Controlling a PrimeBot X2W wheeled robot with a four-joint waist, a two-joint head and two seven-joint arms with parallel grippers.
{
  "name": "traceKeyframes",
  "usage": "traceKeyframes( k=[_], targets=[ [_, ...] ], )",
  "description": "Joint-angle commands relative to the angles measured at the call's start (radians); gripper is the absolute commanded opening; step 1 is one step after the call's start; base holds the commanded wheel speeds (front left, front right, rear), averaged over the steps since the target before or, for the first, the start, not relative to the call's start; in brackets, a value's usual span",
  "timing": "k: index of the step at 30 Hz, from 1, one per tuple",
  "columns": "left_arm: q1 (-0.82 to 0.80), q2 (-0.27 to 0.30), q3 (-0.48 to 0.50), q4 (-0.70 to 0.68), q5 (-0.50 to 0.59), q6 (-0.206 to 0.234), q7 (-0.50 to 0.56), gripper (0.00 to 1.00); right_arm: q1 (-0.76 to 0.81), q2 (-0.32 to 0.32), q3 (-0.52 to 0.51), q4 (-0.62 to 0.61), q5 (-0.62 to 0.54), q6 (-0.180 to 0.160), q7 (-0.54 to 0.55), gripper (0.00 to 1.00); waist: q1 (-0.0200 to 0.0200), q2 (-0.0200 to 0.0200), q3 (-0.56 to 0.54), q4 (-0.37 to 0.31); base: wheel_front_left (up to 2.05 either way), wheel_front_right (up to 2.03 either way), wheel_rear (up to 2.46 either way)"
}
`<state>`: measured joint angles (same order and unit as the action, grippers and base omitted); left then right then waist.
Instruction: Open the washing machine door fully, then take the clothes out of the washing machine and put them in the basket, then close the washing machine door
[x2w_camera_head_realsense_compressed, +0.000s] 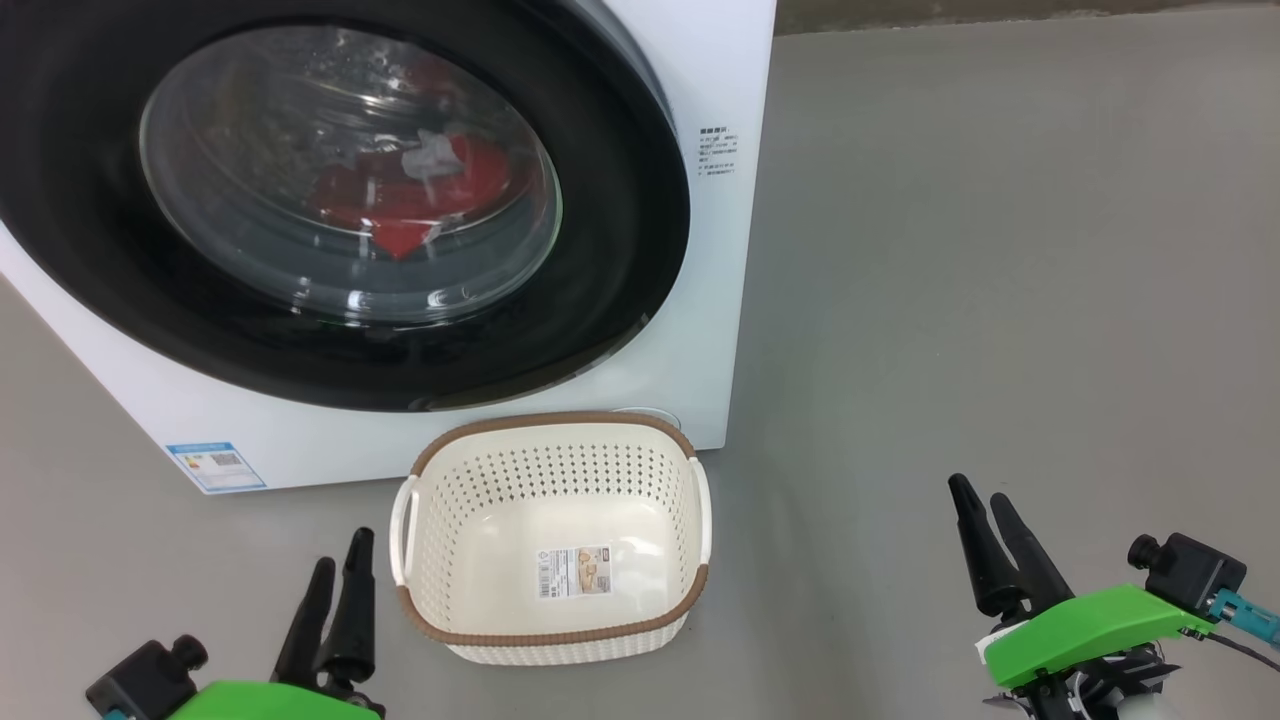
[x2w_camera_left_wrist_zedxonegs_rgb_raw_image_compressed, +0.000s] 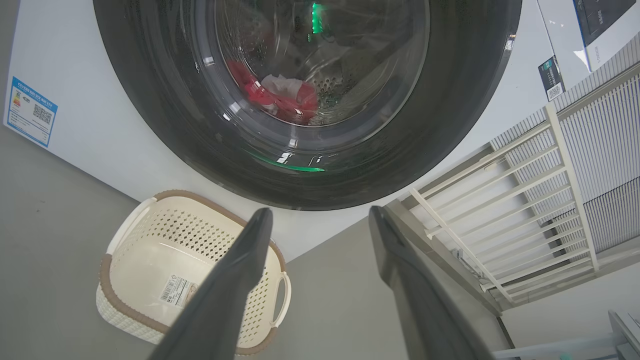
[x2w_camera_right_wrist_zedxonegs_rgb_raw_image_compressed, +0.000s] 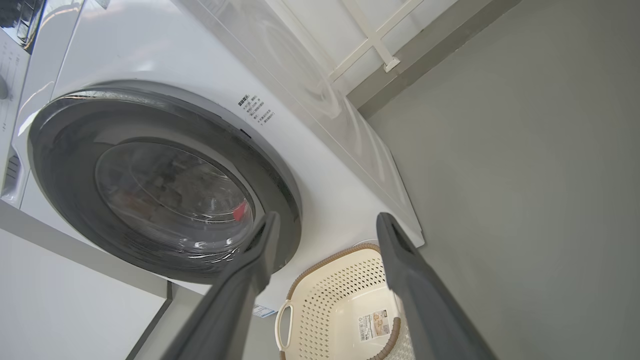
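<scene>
The washing machine door (x2w_camera_head_realsense_compressed: 620, 250) is seen shut, its black rim flush on the white washing machine (x2w_camera_head_realsense_compressed: 725, 80), which fills the head view from 9 to 12 o'clock. The red clothes (x2w_camera_head_realsense_compressed: 410, 195) are glimpsed through the glass, heaped low in the drum. The basket (x2w_camera_head_realsense_compressed: 550, 425) is set at 6 o'clock, just beside the machine's front, with nothing in it. The left gripper (x2w_camera_head_realsense_compressed: 341, 550) is held at 7 o'clock and the right gripper (x2w_camera_head_realsense_compressed: 979, 491) at 4 o'clock. Both pincers are spread wide with nothing gripped, well apart from the door.

Trouble is to be expected at the first pull. No handle or recess can be made out on the glossy rim, so a finger could be slid off it, or the glass bowl struck instead. The hinge side cannot be told. The basket is small and sits just below the rim's 5 o'clock edge. It could be nudged by an arm, and a trailing garment could be dropped on the grey floor (x2w_camera_head_realsense_compressed: 1000, 300) beside it.

Now the writing. A blue label (x2w_camera_head_realsense_compressed: 215, 465) with a QR square is noted at the machine's lower left corner, its text too small to be read. Fine dark print (x2w_camera_head_realsense_compressed: 717, 152) is seen at 3 o'clock of the door, illegible. A barcoded paper label (x2w_camera_head_realsense_compressed: 574, 572) is stuck on the basket's bottom, unreadable. No brand name can be made out.
</scene>
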<state>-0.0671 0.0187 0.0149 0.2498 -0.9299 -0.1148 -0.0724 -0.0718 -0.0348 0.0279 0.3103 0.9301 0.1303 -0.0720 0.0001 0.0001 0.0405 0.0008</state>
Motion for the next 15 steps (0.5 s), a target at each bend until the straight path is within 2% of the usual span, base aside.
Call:
traceKeyframes(
  k=[1, 15],
  targets=[
    [-0.046, 0.015, 0.023, -0.023, 0.043, -0.008, -0.014, 1.0, -0.061, -0.01, 0.019, -0.031, -0.042, 0.0, -0.017, 1.0, -0.0001, -0.0001, 0.001, 0.0, 0.0, 0.0, 0.0],
    [-0.064, 0.018, 0.02, -0.027, 0.234, -0.01, -0.062, 1.0, -0.084, -0.01, 0.053, -0.034, -0.226, 0.0, -0.064, 1.0, -0.0001, -0.0001, 0.002, -0.001, 0.0, 0.0, 0.0]
  ],
)
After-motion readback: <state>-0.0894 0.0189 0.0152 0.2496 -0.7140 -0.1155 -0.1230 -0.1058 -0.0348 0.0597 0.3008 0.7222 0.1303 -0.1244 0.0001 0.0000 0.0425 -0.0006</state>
